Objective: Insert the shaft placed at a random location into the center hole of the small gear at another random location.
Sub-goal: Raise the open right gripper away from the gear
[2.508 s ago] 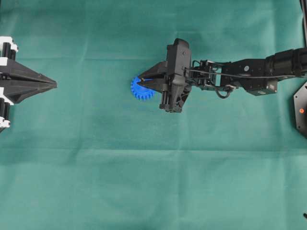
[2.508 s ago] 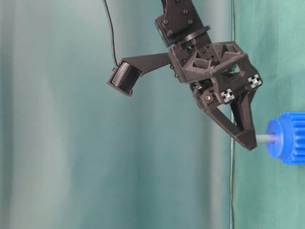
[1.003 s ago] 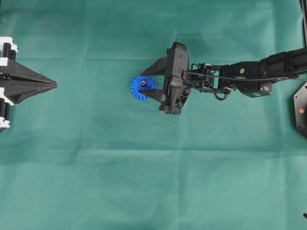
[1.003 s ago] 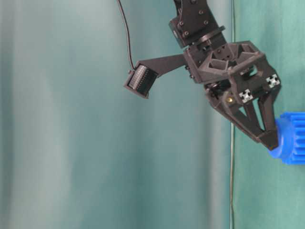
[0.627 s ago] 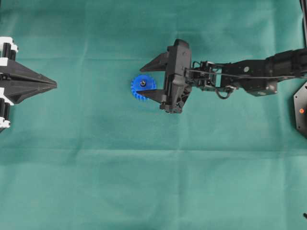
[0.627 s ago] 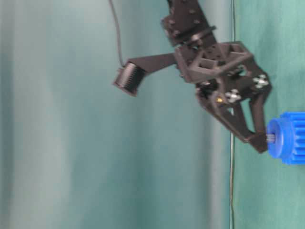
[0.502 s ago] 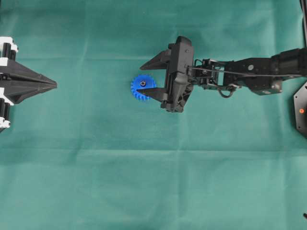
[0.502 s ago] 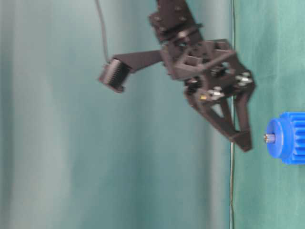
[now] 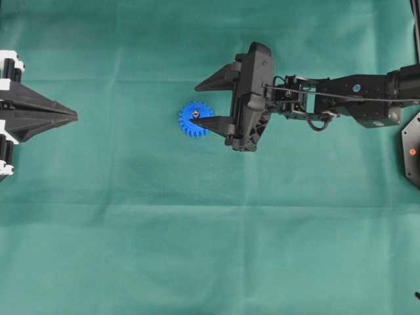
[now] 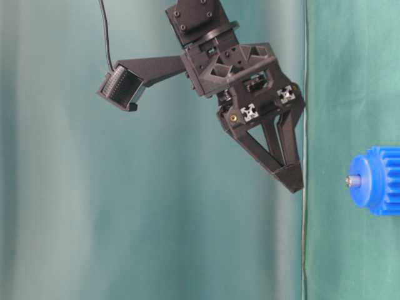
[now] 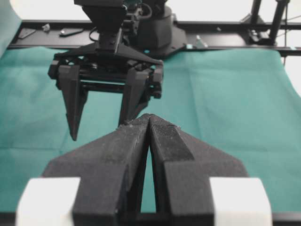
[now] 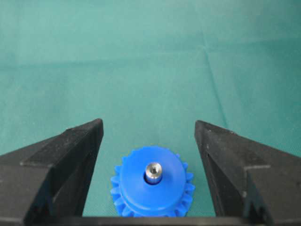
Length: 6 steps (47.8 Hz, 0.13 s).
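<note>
Overhead view: the small gear lies on the green cloth slightly above centre, the shaft standing in its center hole. The right gripper, fingers spread wide and holding nothing, sits at the gear's 3 o'clock. The left gripper, fingers pressed together, sits well apart at 9 o'clock.

Table-level view: the right gripper hangs clear of the gear; the shaft tip protrudes from the hub.

Left wrist view: the closed fingers fill the foreground.

Right wrist view: the gear and shaft sit at 6 o'clock between the spread fingers.
</note>
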Tool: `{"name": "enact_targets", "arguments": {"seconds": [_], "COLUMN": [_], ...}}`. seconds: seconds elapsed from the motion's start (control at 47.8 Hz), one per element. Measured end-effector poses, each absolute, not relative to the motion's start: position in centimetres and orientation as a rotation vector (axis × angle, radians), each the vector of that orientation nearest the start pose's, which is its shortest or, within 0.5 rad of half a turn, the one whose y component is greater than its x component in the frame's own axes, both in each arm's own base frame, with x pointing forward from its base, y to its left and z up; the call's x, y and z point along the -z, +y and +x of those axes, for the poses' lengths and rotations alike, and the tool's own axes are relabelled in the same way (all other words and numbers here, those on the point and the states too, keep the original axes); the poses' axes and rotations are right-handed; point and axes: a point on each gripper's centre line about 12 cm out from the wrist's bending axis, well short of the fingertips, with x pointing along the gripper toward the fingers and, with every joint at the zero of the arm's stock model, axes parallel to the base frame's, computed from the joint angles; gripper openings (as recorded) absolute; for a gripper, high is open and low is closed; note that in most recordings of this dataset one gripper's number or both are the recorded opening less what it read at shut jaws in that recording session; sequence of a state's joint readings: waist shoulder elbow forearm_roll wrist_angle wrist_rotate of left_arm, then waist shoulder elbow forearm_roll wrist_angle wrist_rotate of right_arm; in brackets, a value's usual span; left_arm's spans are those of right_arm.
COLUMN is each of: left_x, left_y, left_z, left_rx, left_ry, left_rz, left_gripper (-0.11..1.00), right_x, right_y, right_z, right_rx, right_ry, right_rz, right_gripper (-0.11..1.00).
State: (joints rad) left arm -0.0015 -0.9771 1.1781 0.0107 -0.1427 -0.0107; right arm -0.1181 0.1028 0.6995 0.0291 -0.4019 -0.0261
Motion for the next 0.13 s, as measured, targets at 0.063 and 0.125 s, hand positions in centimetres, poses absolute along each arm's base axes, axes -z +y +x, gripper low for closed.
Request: {"name": "enact_targets", "arguments": {"seconds": [0.063,0.125], "left_x": [-27.75,-27.75], "left_y": [-0.05,-0.05], "left_z": [19.66,19.66], "left_rx": [0.003,0.003], "left_ry": [0.058,0.058], "left_rz": [0.000,0.000], "left_gripper": [0.00,0.00], "right_x": [-15.76,-15.70], "right_y": [-4.90,-4.86], "right_z": [40.22,39.84], "right_rx": [0.127,0.128], "right_ry": [0.402,0.406], "right_rz": [0.021,0.022], "right_gripper": [0.83,0.83]}}
